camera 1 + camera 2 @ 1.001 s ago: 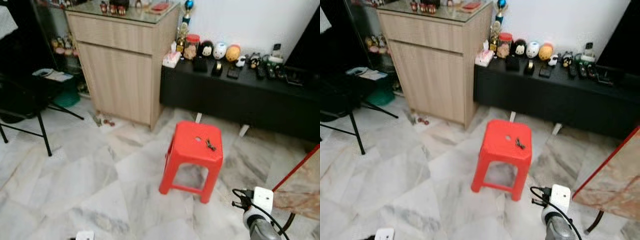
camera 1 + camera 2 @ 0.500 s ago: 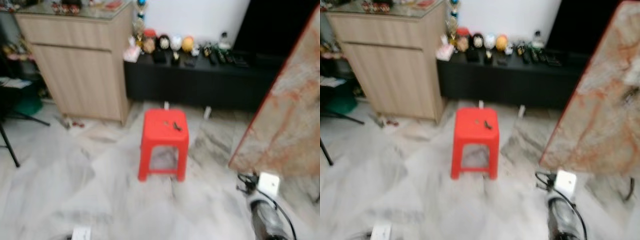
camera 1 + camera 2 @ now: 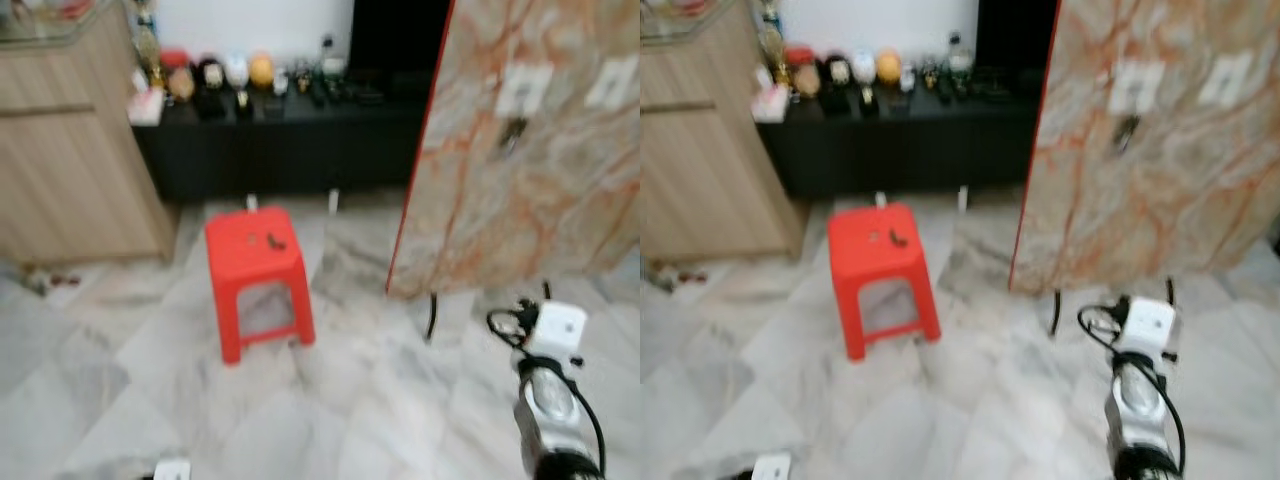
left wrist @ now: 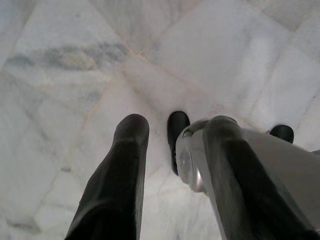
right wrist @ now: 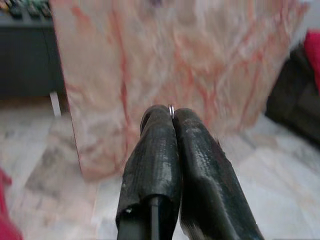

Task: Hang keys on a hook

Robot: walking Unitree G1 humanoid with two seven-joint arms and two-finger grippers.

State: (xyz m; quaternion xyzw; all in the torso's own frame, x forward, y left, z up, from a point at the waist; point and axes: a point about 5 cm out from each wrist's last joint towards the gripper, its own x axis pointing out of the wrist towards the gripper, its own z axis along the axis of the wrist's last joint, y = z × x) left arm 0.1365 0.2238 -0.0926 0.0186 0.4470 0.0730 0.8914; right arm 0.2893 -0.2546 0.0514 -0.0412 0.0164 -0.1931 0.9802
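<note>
A small dark bunch of keys (image 3: 272,240) lies on top of a red plastic stool (image 3: 255,275) on the marble floor. To the right stands a marbled panel (image 3: 530,190) carrying two white hook plates (image 3: 523,88), with a dark item (image 3: 514,130) hanging under the nearer one. My right arm (image 3: 545,400) is low at the right, short of the panel. In the right wrist view my right gripper (image 5: 171,114) is shut, a thin metal ring (image 5: 171,108) peeking out at its tip. My left gripper (image 4: 175,125) hangs open over the floor.
A wooden cabinet (image 3: 60,150) stands at the left. A low black console (image 3: 280,140) with several figurines (image 3: 210,72) runs along the back wall behind the stool. The panel's thin black legs (image 3: 432,318) rest on the floor. The pictures are blurred.
The camera has swung to the right: the stool and cabinet have slid left in view and the marbled panel with its hooks has come fully into view. My right arm stays low right.
</note>
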